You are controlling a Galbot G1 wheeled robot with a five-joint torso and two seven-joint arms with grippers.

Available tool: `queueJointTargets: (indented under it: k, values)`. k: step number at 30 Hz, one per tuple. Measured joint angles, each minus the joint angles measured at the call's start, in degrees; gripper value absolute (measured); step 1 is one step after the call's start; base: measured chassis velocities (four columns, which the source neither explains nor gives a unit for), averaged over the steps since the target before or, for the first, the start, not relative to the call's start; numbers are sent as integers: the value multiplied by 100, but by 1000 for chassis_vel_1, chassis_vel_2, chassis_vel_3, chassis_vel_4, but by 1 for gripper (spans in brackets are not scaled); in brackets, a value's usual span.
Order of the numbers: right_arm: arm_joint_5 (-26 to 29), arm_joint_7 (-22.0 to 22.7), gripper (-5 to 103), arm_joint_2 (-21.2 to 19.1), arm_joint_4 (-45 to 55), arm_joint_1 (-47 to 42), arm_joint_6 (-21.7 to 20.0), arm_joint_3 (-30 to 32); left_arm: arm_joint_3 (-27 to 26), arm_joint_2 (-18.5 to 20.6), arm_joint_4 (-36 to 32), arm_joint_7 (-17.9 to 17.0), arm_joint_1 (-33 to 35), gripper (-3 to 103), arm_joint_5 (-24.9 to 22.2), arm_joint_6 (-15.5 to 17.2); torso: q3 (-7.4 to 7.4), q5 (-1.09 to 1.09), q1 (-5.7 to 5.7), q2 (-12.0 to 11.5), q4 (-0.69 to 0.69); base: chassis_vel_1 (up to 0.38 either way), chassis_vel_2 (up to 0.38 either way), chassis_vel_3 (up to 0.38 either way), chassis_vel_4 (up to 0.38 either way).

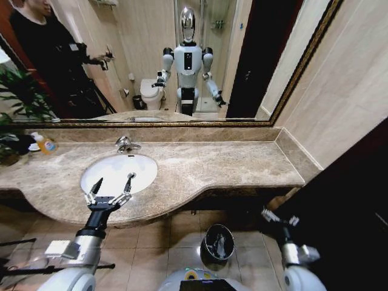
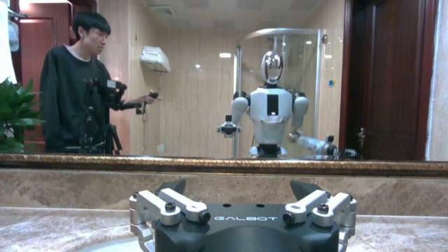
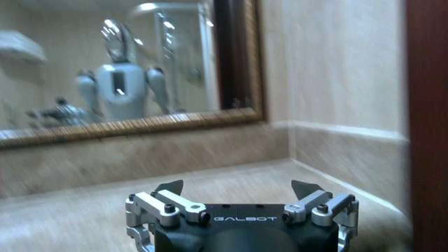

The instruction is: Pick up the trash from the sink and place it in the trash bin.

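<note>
Brown marble is forming a long counter (image 1: 230, 163) that is running from left to right under a wide gold-framed mirror (image 1: 254, 73), with beige tiled floor (image 1: 151, 242) lying on the near side. At the far left of the counter an orange-and-white bottle (image 1: 43, 143) is standing upright beside a green plant (image 1: 18, 97). Right of it, the white oval sink (image 1: 142, 173) is sitting in the counter with its long axis running left to right, and a chrome faucet (image 1: 126, 144) is standing at its far rim. No litter can be made out in the visible part of the basin.

Reaching up and forward from the near left, the black left gripper (image 1: 110, 185) is hovering over the near half of the sink, its fingers spread wide and pointing toward the mirror, holding nothing. In the left wrist view the same gripper (image 2: 240, 190) is facing the mirror with its jaws apart.

Farther right, on the floor below the counter's near edge, the small round dark trash bin (image 1: 207, 241) with a shiny rim is standing upright, and pale bits of trash (image 1: 219, 245) are lying inside it.

At the near right, the right gripper (image 1: 279, 217) is hanging low beside the counter's right end, well apart from the bin. In the right wrist view the right gripper (image 3: 238, 190) is spread open and empty.
</note>
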Motion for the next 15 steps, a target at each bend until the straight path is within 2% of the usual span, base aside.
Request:
queueJointTargets:
  k: [1,2,4,5,6,7,11,13,14,15]
  values:
    - [104,-36,100,-124,274,262,-556,-53,0,0,0,-1,0,100,0,0,0,-1,0,0,1,0,0,0,0]
    - [104,-36,100,-124,274,262,-556,-53,0,0,0,-1,0,100,0,0,0,-1,0,0,1,0,0,0,0]
    - [426,-127,100,-343,707,550,-1410,-111,0,0,0,0,0,100,0,0,1,-2,1,0,1,0,0,0,0]
    - [426,-127,100,-343,707,550,-1410,-111,0,0,0,0,0,100,0,0,1,-2,1,0,1,0,0,0,0]
    - [627,-158,100,-453,908,675,-1822,-125,0,0,0,1,0,100,0,0,0,-2,1,0,2,0,0,0,0]
    - [734,-247,100,-545,995,754,-2046,-125,0,0,0,0,0,100,0,0,0,-2,1,0,1,0,0,0,0]
    - [765,-544,100,-567,986,757,-2092,-80,0,0,0,0,0,100,0,0,0,-1,1,0,1,0,0,0,0]
    - [807,-917,100,-490,864,610,-1843,-41,0,0,0,0,0,100,0,0,0,-1,1,0,0,0,0,0,0]
    - [807,-917,100,-490,864,610,-1843,-41,0,0,0,0,0,100,0,0,0,-1,1,0,0,0,0,0,0]
    - [835,-1337,100,-455,687,500,-1454,-14,0,0,-1,0,0,100,0,0,0,-2,0,0,-1,0,0,0,0]
